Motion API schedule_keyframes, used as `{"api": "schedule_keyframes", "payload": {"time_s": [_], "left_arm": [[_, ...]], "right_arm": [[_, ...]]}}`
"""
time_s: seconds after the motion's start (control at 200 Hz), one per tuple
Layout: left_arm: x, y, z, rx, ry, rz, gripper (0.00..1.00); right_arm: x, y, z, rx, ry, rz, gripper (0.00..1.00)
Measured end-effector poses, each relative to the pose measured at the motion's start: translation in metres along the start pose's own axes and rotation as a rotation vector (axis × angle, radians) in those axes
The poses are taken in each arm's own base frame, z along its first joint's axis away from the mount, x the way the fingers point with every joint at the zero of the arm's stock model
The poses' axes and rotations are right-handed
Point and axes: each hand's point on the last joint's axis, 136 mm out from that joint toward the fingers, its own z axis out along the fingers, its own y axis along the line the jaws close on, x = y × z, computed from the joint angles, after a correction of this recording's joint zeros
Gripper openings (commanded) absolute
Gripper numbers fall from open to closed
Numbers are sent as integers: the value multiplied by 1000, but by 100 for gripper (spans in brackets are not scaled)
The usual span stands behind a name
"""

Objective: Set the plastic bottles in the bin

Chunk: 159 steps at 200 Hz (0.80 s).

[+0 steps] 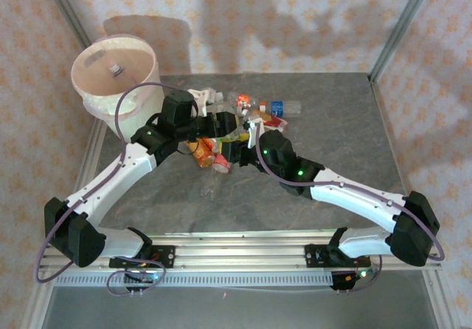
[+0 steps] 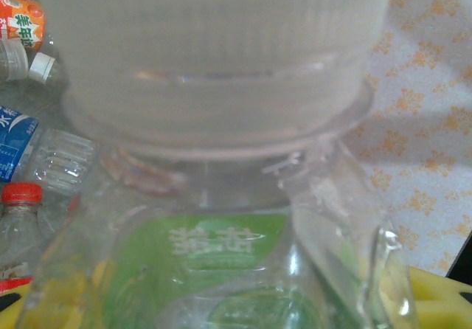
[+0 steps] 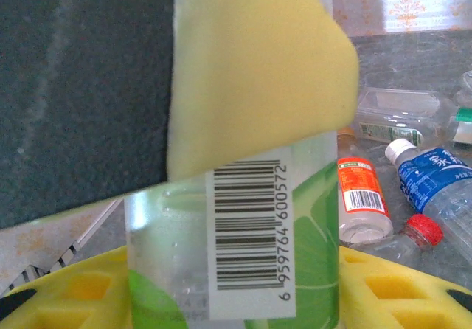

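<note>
Bottles (image 1: 276,108) lie right of the bin (image 1: 94,102); right end effector (image 3: 243,196) clenches a barcoded bottle (image 3: 313,218) for carrying; left end effector (image 2: 236,303) straddles the same green-labelled bottle (image 2: 214,248), grip unclear.

blurred: white cap (image 2: 214,49) | hidden: green-label bottle (image 3: 247,226) upper part behind left claw pad (image 3: 258,71) | cut off: its base

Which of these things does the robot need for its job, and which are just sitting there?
For the job:
- big round white plastic bin
- clear plastic bottle with green label and white cap
- heap of clear plastic bottles

Just there:
- dark grey table
- flowery pink wallpaper
- silver metal corner post
</note>
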Motion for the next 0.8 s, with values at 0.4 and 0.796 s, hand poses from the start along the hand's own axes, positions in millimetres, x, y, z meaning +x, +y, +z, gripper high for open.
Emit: {"api": "schedule_keyframes", "payload": {"time_s": [0.4, 0.796], "left_arm": [[-3, 1, 0, -16, -16, -3, 54], [-12, 9, -3, -72, -58, -3, 53]], "right_arm": [[-16, 7, -2, -9, -37, -28, 86], [-18, 5, -3, 2, -42, -55, 99]]}}
